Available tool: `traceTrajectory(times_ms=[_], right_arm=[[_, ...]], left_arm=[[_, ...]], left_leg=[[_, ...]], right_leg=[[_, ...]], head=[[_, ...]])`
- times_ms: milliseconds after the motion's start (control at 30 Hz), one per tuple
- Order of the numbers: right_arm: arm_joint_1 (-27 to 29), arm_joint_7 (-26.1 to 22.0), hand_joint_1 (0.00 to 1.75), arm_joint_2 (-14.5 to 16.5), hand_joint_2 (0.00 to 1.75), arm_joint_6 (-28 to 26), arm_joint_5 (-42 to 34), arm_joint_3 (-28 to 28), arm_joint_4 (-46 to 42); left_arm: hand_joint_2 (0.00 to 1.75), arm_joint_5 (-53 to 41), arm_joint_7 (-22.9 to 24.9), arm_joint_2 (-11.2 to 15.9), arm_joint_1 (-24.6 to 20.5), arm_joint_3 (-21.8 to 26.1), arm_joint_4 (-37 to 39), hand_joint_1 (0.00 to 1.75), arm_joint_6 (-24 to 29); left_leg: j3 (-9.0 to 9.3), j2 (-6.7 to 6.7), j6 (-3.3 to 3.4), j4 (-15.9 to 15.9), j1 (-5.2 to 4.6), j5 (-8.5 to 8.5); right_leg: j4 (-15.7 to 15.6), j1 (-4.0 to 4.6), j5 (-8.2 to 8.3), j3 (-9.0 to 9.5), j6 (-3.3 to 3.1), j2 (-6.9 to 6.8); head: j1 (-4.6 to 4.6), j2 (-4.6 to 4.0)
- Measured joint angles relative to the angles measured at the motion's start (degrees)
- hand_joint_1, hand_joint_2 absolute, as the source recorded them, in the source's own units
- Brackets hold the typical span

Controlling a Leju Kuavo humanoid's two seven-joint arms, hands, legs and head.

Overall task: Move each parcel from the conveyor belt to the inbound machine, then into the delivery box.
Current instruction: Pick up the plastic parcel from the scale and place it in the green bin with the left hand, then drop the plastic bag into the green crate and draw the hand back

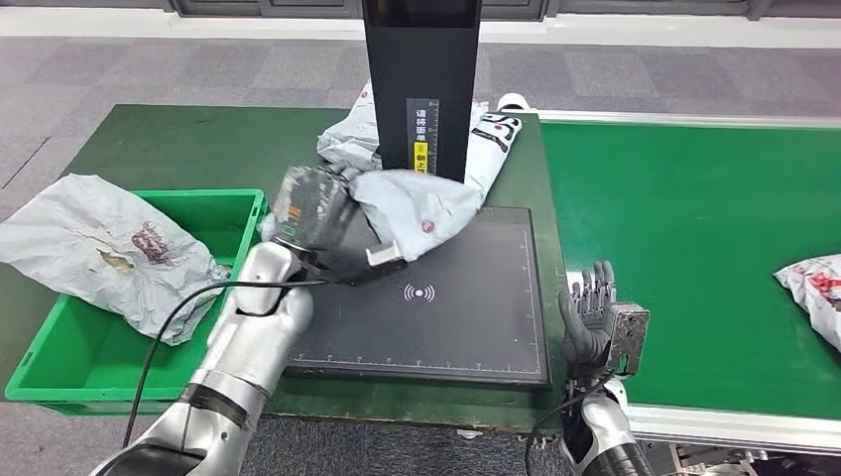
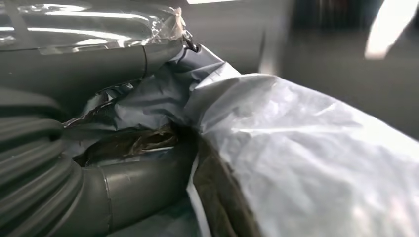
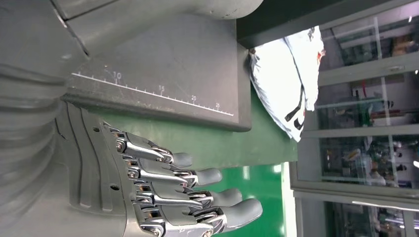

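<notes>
From the head view, the left hand point(image 1: 309, 213) grips the grey parcel point(image 1: 421, 203) on the scanner pad point(image 1: 466, 297), at its eleven o'clock corner; the green bin point(image 1: 60, 367) sits at nine o'clock. In the left wrist view, slick film point(image 2: 306, 148) bunches against the thumb point(image 2: 138, 182), so it could slip loose in transit. In the right wrist view, the right hand point(image 3: 163, 187) hangs spread and empty.

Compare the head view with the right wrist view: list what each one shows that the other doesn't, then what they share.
Head view alone: the green bin with a crumpled grey parcel draped over its edge, the left hand gripping the parcel on the scanner, and another parcel on the conveyor belt.

Right wrist view alone: the glass-fronted shelving behind.

Shared: the black scanner pad, the white parcels behind the scanner, and the open, empty right hand.
</notes>
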Motion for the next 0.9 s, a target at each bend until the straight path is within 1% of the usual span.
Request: traceTrajectory(times_ms=[100, 200, 300, 400, 500, 733, 833, 867, 900], right_arm=[[2.0, 0.3, 0.00, 0.2, 1.75, -0.7, -0.1, -0.7, -1.3], [4.6, 1.1, 0.00, 0.2, 1.75, -1.0, 0.1, -1.7, -4.2], [6.1, 1.3, 0.00, 0.4, 1.75, -1.0, 0.2, -2.3, -6.2], [6.9, 1.3, 0.00, 0.6, 1.75, -1.0, 0.3, -2.6, -7.5], [7.3, 1.5, 0.00, 1.1, 1.75, -0.9, 0.6, -3.1, -8.4], [7.4, 1.6, 0.00, 1.2, 1.75, -0.9, 0.8, -3.2, -8.6], [8.2, 1.7, 0.00, 1.5, 1.75, -0.7, 1.5, -3.8, -9.5], [8.7, 1.9, 0.00, 1.7, 1.75, -0.7, 1.9, -4.2, -10.2], [9.3, 2.2, 0.00, 1.8, 1.75, -0.7, 2.0, -4.8, -11.2]], left_arm=[[1.75, -2.1, -3.3, 0.1, 1.0, 9.7, -11.1, 1.75, 0.0], [1.75, -2.3, -6.8, 0.7, 2.7, 18.1, -19.8, 1.75, 0.0], [1.75, -2.5, -8.3, 0.9, 4.0, 23.5, -25.7, 1.75, 0.0], [1.75, -2.9, -8.6, 1.0, 4.7, 26.2, -29.2, 1.75, 0.0], [1.75, -4.0, -7.9, 1.0, 5.5, 27.8, -32.2, 1.75, 0.0], [1.75, -4.3, -7.4, 1.1, 5.9, 28.2, -33.2, 1.75, 0.0], [1.75, -5.2, -4.7, 1.9, 7.2, 29.0, -35.1, 1.75, 0.0], [1.75, -5.7, -0.7, 3.5, 8.3, 29.0, -36.3, 1.75, 0.0], [1.75, -6.0, 9.1, 7.7, 9.7, 27.1, -36.2, 1.75, 0.0]], left_leg=[[0.02, 0.10, -0.05, 0.0, 0.01, -0.05], [0.01, 0.09, -0.10, -0.1, 0.05, -0.08], [-0.02, 0.00, -0.10, -0.1, 0.07, -0.08], [-0.02, 0.00, -0.10, -0.1, 0.07, -0.08], [-0.02, 0.03, -0.09, -0.1, 0.07, -0.08], [-0.01, 0.05, -0.09, -0.1, 0.06, -0.09], [0.00, 0.04, -0.09, -0.1, 0.03, -0.09], [0.01, 0.06, -0.11, -0.1, 0.03, -0.10], [0.02, 0.11, -0.15, -0.1, 0.07, -0.11]], right_leg=[[0.0, 0.01, -0.02, -0.04, -0.02, 0.10], [0.0, 0.06, -0.07, -0.08, -0.08, 0.14], [0.0, 0.08, -0.11, -0.07, -0.12, 0.09], [0.0, 0.05, -0.10, -0.05, -0.11, 0.08], [0.0, 0.01, -0.10, -0.03, -0.10, 0.08], [0.0, -0.01, -0.09, -0.03, -0.10, 0.08], [0.0, 0.00, -0.09, -0.03, -0.10, 0.09], [0.0, 0.01, -0.10, -0.05, -0.10, 0.12], [0.0, 0.07, -0.10, -0.11, -0.13, 0.17]], head=[[-0.01, 0.01], [-0.03, 0.00], [-0.02, 0.00], [-0.02, 0.01], [-0.02, 0.00], [-0.02, -0.01], [-0.01, 0.00], [-0.01, 0.00], [-0.01, 0.01]])
